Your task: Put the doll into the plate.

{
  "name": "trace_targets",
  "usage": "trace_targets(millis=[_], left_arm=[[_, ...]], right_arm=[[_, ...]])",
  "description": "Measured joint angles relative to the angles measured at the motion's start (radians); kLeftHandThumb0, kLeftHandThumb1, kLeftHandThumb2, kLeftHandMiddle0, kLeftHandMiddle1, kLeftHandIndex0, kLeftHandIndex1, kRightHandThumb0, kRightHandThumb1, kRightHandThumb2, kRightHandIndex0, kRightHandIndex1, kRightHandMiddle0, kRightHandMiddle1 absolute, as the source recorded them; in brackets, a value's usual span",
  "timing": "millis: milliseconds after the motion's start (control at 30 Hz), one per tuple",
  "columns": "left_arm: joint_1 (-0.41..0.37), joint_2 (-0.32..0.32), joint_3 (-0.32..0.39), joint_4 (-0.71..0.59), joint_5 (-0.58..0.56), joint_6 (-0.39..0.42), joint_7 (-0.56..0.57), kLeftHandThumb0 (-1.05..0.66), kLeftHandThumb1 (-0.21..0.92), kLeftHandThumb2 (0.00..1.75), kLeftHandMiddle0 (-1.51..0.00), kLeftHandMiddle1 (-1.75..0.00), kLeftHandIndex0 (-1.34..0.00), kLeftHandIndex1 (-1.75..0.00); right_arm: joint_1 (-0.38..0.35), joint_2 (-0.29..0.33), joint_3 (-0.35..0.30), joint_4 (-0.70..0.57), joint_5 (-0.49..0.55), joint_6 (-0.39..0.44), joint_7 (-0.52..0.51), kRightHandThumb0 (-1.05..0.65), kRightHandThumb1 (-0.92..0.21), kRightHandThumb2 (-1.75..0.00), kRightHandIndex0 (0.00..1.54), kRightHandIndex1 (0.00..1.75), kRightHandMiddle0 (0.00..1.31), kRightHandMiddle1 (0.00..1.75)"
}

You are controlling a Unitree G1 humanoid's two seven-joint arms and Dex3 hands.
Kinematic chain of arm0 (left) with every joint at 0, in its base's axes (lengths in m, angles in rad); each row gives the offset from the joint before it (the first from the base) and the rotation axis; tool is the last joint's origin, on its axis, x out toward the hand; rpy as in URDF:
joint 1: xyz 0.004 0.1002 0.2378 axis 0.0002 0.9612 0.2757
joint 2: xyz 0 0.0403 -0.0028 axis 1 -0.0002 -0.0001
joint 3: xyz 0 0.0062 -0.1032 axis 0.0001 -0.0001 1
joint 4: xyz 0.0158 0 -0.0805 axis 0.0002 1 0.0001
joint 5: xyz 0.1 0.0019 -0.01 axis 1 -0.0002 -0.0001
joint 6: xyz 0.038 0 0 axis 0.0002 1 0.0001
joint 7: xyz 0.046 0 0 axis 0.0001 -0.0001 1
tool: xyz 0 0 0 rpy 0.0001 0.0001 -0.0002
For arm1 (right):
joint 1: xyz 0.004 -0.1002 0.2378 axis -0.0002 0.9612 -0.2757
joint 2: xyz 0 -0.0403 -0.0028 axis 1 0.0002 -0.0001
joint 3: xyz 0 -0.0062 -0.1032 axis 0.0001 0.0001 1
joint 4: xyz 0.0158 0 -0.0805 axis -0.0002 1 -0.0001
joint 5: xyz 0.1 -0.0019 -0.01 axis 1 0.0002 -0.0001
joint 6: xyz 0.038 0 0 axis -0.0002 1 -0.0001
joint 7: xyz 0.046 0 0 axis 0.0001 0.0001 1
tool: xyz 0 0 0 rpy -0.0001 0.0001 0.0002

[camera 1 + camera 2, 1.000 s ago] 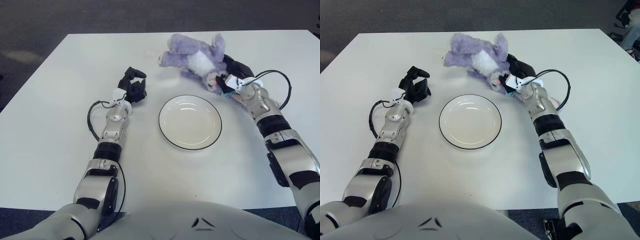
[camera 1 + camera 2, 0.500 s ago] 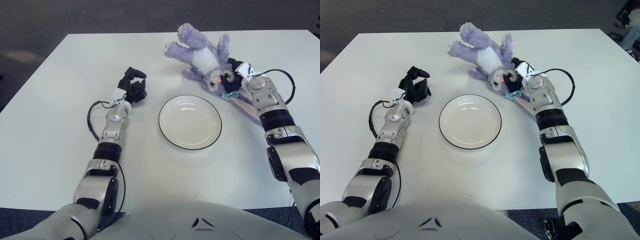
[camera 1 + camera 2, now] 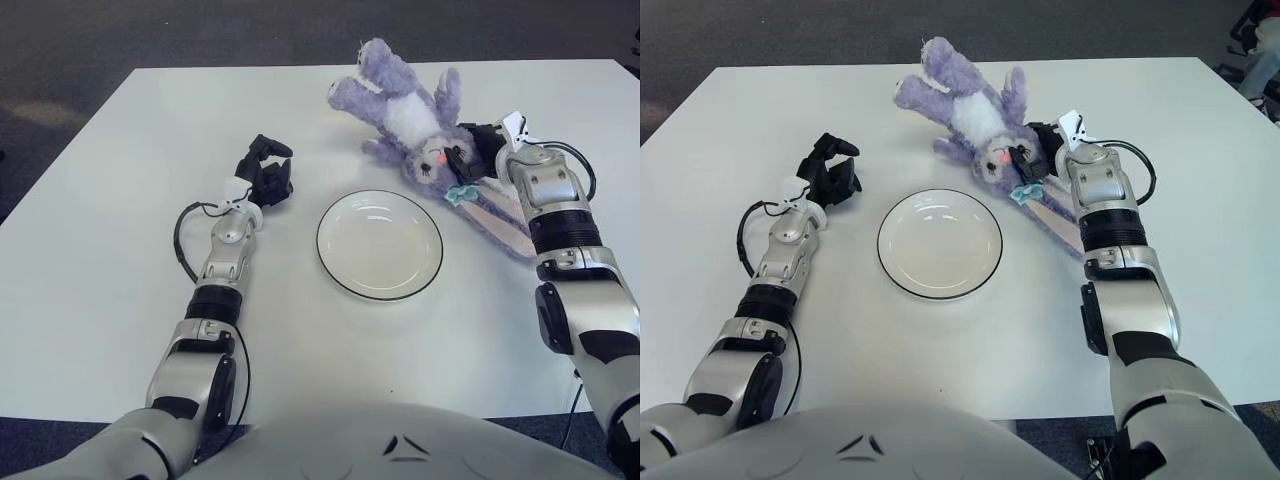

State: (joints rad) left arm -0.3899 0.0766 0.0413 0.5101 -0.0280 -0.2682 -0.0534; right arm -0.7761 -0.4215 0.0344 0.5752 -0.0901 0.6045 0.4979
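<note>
A purple plush rabbit doll (image 3: 400,105) with a white belly lies on the table at the back right, head toward the front, long ears (image 3: 497,222) trailing toward the right edge. My right hand (image 3: 480,152) is shut on the doll's head beside the face. The white plate (image 3: 380,244) with a dark rim sits empty in the middle, just in front and left of the doll. My left hand (image 3: 265,170) shows left of the plate with fingers curled, holding nothing.
The white table (image 3: 120,250) ends at dark carpet (image 3: 200,30) on the far and left sides. Black cables loop beside both wrists (image 3: 183,240).
My right hand has swung rightward with the doll's head, turning the doll so its feet point farther back. The left hand and plate have not moved.
</note>
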Motion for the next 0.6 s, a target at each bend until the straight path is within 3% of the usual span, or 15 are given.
trace_targets(millis=[100,367,600], left_arm=[[0.002,0.0,0.0,-0.003,0.0,0.002,0.0,-0.38,0.69,0.84,-0.91,-1.75,-0.33,-1.75],[0.003,0.0,0.0,-0.007,-0.001,0.007,-0.004,-0.38,0.69,0.84,-0.92,-1.75,-0.33,-1.75],[0.003,0.001,0.0,-0.009,-0.001,0.007,-0.004,-0.38,0.69,0.83,-0.91,-1.75,-0.33,-1.75]], right_arm=[[-0.021,-0.003,-0.004,0.0,0.019,0.066,0.023,0.0,-0.04,-1.64,0.85,1.72,0.57,1.75],[-0.032,-0.014,-0.006,-0.046,0.041,0.175,0.037,0.0,-0.09,-1.59,0.81,1.74,0.52,1.75],[-0.021,-0.021,-0.028,-0.122,0.099,0.301,0.069,0.0,-0.14,-1.48,0.83,1.6,0.49,1.75]])
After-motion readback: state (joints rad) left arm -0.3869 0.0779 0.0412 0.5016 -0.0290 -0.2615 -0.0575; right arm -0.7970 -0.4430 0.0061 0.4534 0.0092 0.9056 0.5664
